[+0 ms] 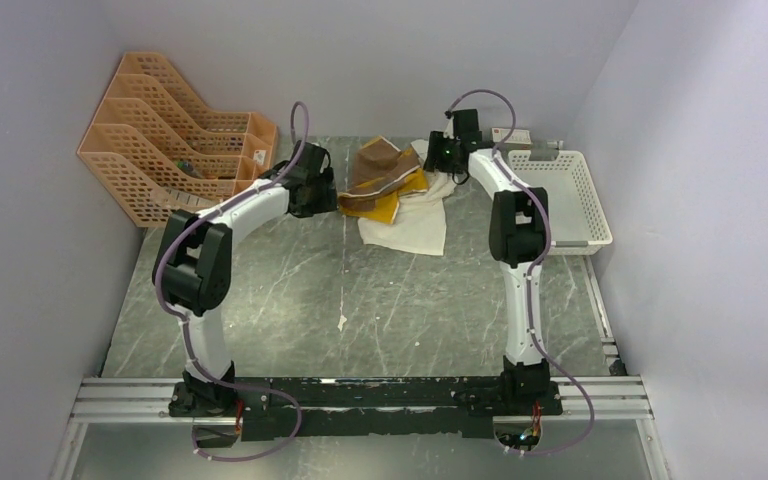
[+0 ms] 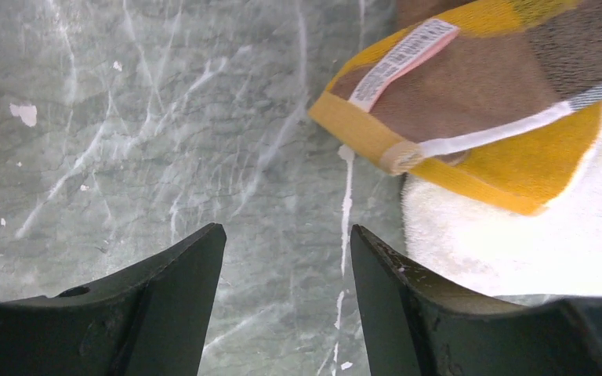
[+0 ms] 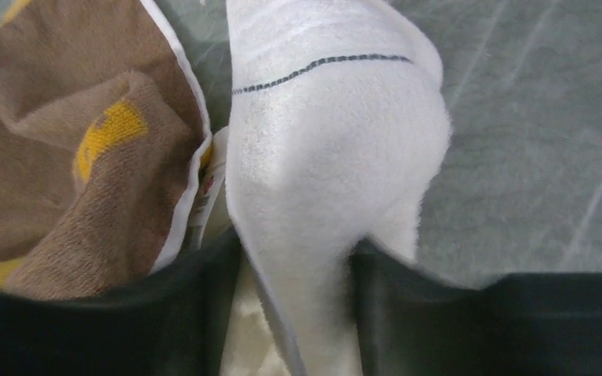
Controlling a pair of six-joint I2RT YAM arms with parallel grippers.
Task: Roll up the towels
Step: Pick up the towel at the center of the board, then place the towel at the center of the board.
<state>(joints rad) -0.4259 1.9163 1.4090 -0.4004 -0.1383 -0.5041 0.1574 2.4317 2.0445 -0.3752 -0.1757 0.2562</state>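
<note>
The two towels lie bunched together at the back of the table. The brown towel with its mustard-yellow side rests partly on the cream-white towel. My left gripper is just left of the pile. In the left wrist view it stands open over bare table, the brown towel's labelled corner ahead and to the right. My right gripper is at the pile's back right. In the right wrist view its jaws are closing on a raised fold of the cream-white towel, the brown towel beside it.
Orange lattice file racks stand at the back left. A white plastic basket sits at the back right, close to the right arm. Walls close in the grey marbled table on three sides.
</note>
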